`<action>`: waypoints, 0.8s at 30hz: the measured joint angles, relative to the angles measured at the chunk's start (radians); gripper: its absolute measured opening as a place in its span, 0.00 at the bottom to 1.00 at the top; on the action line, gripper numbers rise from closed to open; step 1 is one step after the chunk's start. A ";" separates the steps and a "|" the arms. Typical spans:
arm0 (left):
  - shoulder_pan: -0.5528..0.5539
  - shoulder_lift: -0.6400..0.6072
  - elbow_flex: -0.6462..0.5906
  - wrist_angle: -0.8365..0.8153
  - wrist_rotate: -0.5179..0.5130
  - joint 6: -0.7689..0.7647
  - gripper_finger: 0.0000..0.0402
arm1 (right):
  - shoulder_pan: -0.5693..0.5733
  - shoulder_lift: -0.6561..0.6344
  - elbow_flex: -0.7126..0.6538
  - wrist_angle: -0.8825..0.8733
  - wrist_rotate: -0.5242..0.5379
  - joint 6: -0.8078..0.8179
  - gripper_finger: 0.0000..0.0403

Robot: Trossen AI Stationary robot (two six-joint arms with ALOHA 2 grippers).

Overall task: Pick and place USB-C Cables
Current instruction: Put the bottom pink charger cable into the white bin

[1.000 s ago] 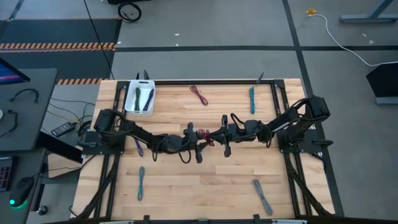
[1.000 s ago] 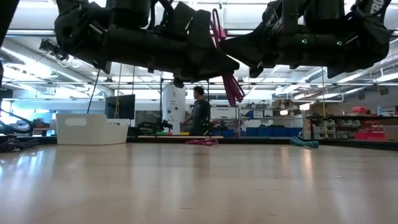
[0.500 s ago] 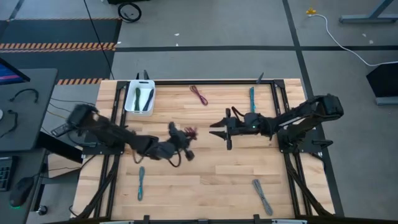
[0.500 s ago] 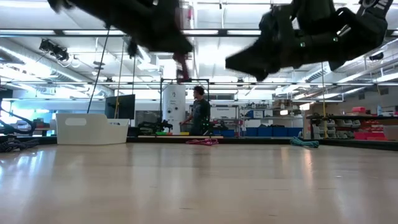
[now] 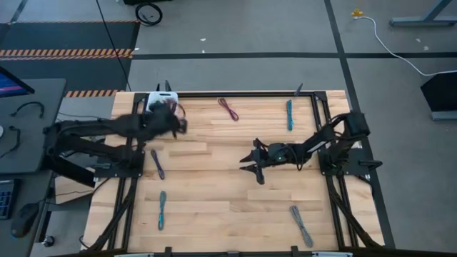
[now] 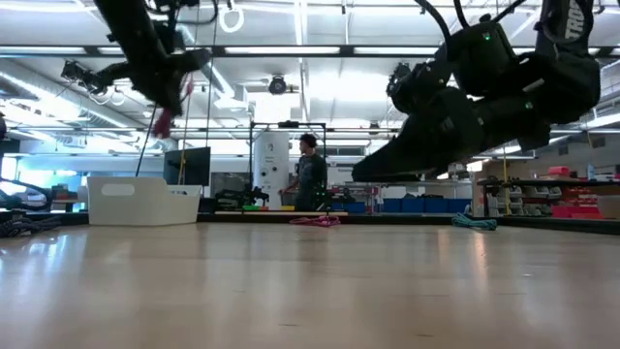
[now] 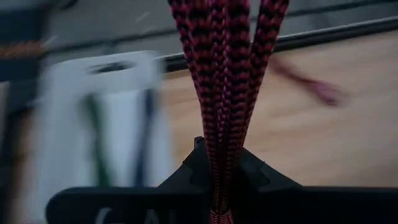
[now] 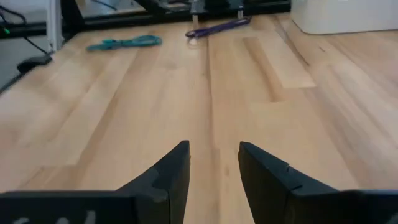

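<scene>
My left gripper [image 5: 171, 120] is up in the air by the white bin [image 5: 151, 118] at the table's far left, shut on a maroon braided cable bundle [image 7: 227, 93]. In the low view the bundle [image 6: 162, 121] hangs over the bin [image 6: 145, 201]. The bin holds a green and a dark cable [image 7: 93, 124]. My right gripper [image 5: 250, 158] hovers open over the table's middle, touching nothing [image 8: 214, 168]. Loose cables lie flat on the wood: maroon [image 5: 228, 108], teal [image 5: 289, 114], purple [image 5: 157, 163], teal [image 5: 162, 209], grey [image 5: 300, 225]. My left gripper pinches the maroon bundle between its two fingers [image 7: 249, 177], several strands together [image 7: 224, 143]; which part of the bundle that is does not show. The bundle is lifted clear and hangs below the gripper [image 6: 160, 126], above the bin.
Black frame rails run along the table's left and right sides [image 5: 132, 193] and its far edge [image 5: 243, 93]. Bare wood lies ahead of my right gripper [image 8: 205, 93]. A person [image 6: 310, 179] stands far off in the room behind the table.
My left gripper has swung fast from the table's middle toward the far left, carrying the maroon bundle over to the white bin. My right gripper, which was at the bundle a second ago, has stayed near the middle and tipped down toward the wood.
</scene>
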 joint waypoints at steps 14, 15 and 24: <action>0.597 0.239 0.040 -0.069 0.340 0.346 0.08 | 0.046 0.046 -0.003 0.083 -0.032 0.079 0.35; 0.604 0.261 0.040 -0.048 0.342 0.357 0.09 | 0.050 0.046 -0.003 0.084 -0.032 0.080 0.35; 0.623 0.460 0.040 0.001 0.282 0.394 0.08 | 0.083 0.046 -0.003 0.083 -0.038 0.080 0.35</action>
